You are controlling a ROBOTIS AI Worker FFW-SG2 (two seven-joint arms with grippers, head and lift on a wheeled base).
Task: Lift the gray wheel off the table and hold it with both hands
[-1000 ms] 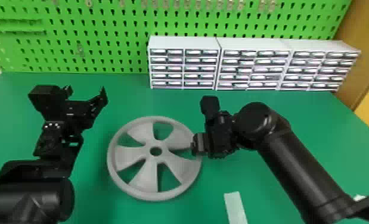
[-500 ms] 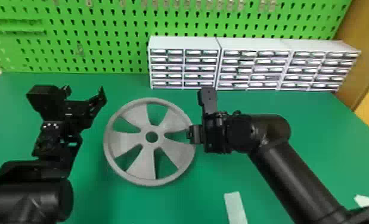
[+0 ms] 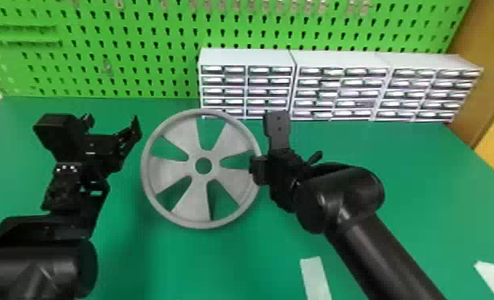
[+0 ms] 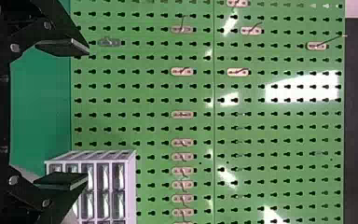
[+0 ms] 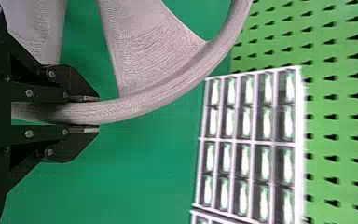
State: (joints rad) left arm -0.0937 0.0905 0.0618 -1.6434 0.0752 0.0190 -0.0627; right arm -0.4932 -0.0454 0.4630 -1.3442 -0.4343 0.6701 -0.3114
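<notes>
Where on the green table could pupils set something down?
Bare tabletop lies right of the black right arm, and between the black left arm and a flat white strip. It's crowded where the right gripper holds the gray spoked wheel.

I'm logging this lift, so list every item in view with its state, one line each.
Wheel: tilted up, seemingly off the table, gripped by the rim
Right gripper: closed on the wheel's rim
Left gripper: open, empty
Drawer units: standing side by side at the back
Pegboard: upright, hooks fitted
White strips: lying on the table
</notes>
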